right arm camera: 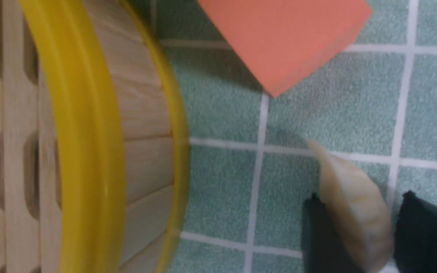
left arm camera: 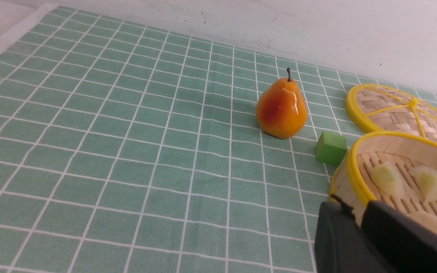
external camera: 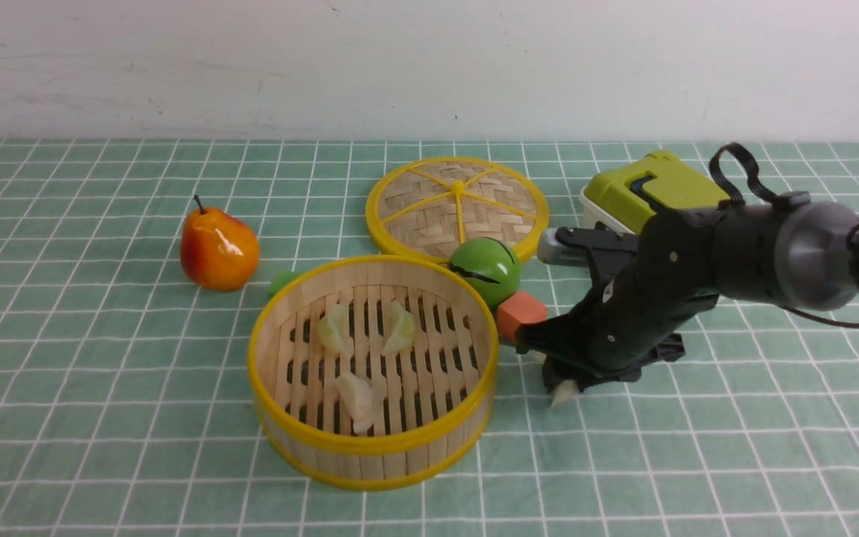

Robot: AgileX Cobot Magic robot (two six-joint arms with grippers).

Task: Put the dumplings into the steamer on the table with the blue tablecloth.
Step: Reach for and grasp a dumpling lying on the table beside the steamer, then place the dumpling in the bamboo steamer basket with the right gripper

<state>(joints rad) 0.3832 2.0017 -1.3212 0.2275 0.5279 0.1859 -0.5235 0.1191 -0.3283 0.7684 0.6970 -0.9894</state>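
My right fingers [right arm camera: 317,235] stand narrow on either side of a cream-white dumpling [right arm camera: 351,212]. It lies on the blue tablecloth [external camera: 101,373] of the desk, just beside the steamer [external camera: 370,447] and near an orange block [external camera: 521,313]. Whether the grip is firm, I cannot tell. Three dumplings [external camera: 359,399] lie inside the steamer. My left fingers [left arm camera: 340,242] are nearly together, holding nothing.

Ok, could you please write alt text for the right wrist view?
A cream-white dumpling lies on the teal grid cloth between the right gripper's black fingers; contact is unclear. Beside it are the steamer's wall and an orange block.
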